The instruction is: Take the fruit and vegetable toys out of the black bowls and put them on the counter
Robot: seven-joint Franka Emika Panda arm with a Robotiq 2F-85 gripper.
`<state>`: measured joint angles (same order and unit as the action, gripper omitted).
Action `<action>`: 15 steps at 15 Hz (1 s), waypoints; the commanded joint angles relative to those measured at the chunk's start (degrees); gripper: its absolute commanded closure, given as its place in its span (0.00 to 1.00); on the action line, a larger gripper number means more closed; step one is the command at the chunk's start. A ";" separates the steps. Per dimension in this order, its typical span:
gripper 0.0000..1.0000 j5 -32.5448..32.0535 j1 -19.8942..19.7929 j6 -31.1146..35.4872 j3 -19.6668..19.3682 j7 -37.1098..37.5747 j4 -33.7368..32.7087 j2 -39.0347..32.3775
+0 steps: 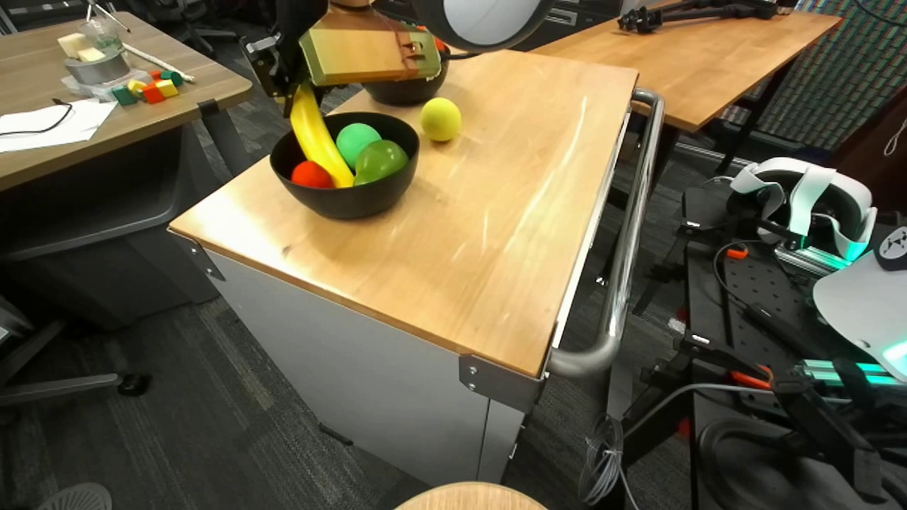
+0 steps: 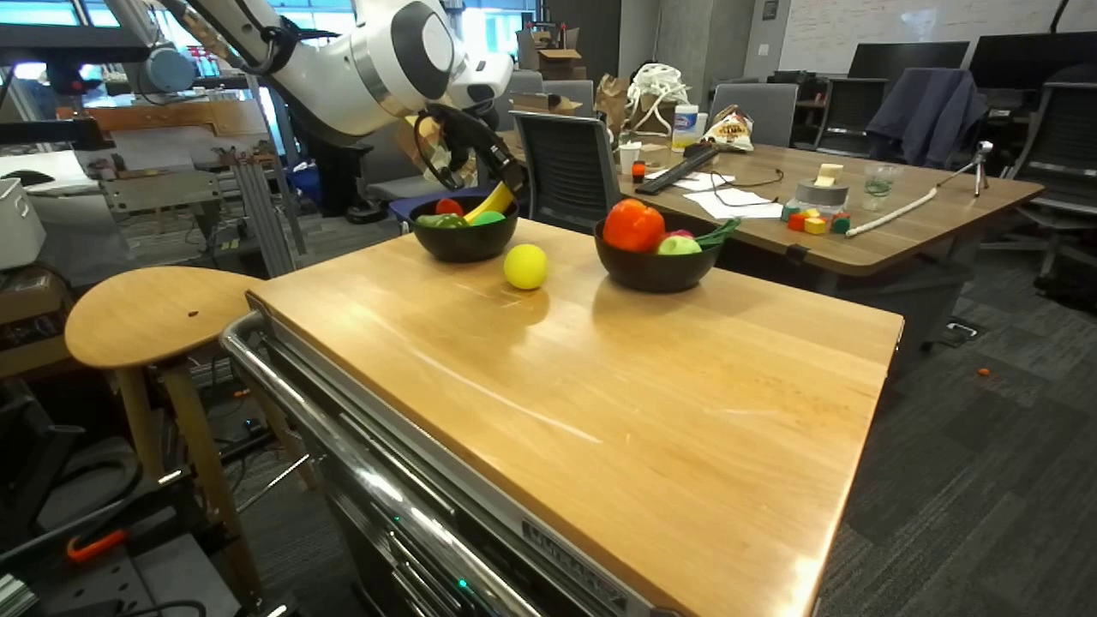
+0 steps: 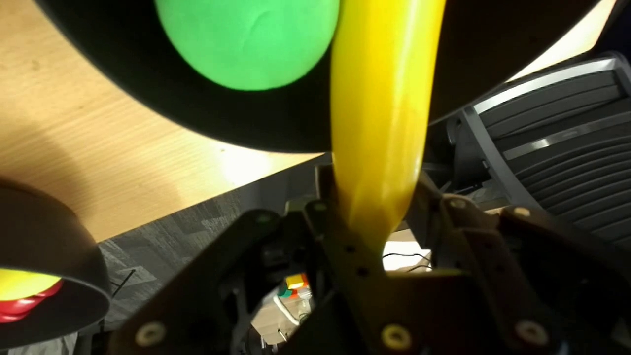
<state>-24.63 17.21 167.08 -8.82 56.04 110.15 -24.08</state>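
We've got the end effector (image 3: pixel 375 195) clamped on the banana (image 1: pixel 310 127), jaws snug against both sides near its upper end, per wrist view. It's tilted: top end up above the rim, lower end down in the black bowl (image 1: pixel 358 205), b/w the red toy (image 1: pixel 310 174) and the green pear (image 1: pixel 382 161). We can't tell if it touches the rim. There's a green ball (image 1: pixel 356 144) in there too, right beside the banana

The second bowl (image 2: pixel 656 272), also black, sits near the first w/ a gap b/w them, both on the table (image 2: pixel 686 411). In an exterior view we count an orange-red toy (image 2: pixel 634 225), a pale green toy (image 2: pixel 680 246) and a leafy green stalk (image 2: pixel 718 233) inside; stalk pokes out over the rim. A pink-red bit (image 2: pixel 680 234) shows behind, too small for us to ID. Wrist view has this bowl at lower left, partly cut off

The yellow ball (image 2: pixel 525 266) is out on the table in both exterior views, near the banana's bowl, offset toward the handle (image 1: pixel 638 212) side rel to both bowls

BG: white arm (image 2: pixel 326 94) comes in above the banana's bowl; round stool (image 2: pixel 163 313) next to the table. Separate desk (image 1: pixel 216 83) nearby carries toy blocks (image 1: pixel 152 93) + a tape roll (image 1: pixel 99 69). White headset (image 1: pixel 811 190) is past the handle
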 commanded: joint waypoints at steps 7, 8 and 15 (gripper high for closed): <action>0.89 0.27 0.89 -0.31 2.16 -0.90 2.88 6.03; 0.89 -0.32 1.11 -0.54 2.13 -0.82 3.20 7.13; 0.79 -4.81 1.78 -2.78 -0.43 0.59 3.95 12.84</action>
<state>-27.07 18.36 166.60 -7.80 55.91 112.63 -14.54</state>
